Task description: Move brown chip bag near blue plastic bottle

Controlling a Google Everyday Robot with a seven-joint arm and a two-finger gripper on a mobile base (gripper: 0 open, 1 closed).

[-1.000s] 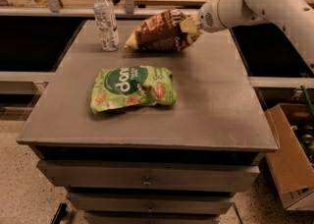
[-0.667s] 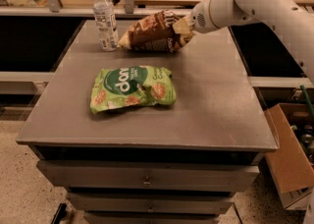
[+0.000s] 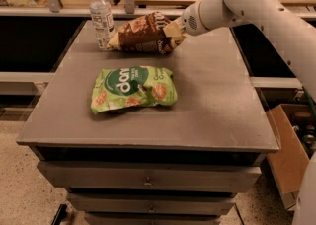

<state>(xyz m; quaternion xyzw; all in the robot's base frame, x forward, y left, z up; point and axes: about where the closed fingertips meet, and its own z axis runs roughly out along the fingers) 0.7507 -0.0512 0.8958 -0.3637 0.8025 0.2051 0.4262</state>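
Camera view, risks first. The bag's (image 3: 143, 34) left tip is at the bottle's (image 3: 101, 17) base, touching or just beside it; I cannot tell which. Any more push toward the bottle likely knocks it. It is tall, light and upright, near the table's (image 3: 212, 105) back edge, so it could tip or roll off. My hold is only on the far end of the bag, so the crinkled film could slip out. The bag could also slump onto the bottle when I let go. The green bag (image 3: 133, 87) lies flat in front of the bottle, toward the camera, well apart from it and out of the way.

Pose: the gripper (image 3: 174, 27) is right of the bottle, at the bag's far end and about level with the bottle's middle. It looks clamped on the pale end of the bag, which is raised a little while the near end sits low by the bottle. My arm (image 3: 256, 2) comes in from the right, away from the bottle, forearm sloping down to the wrist. The bag is already near the bottle, so I judge only release is left.
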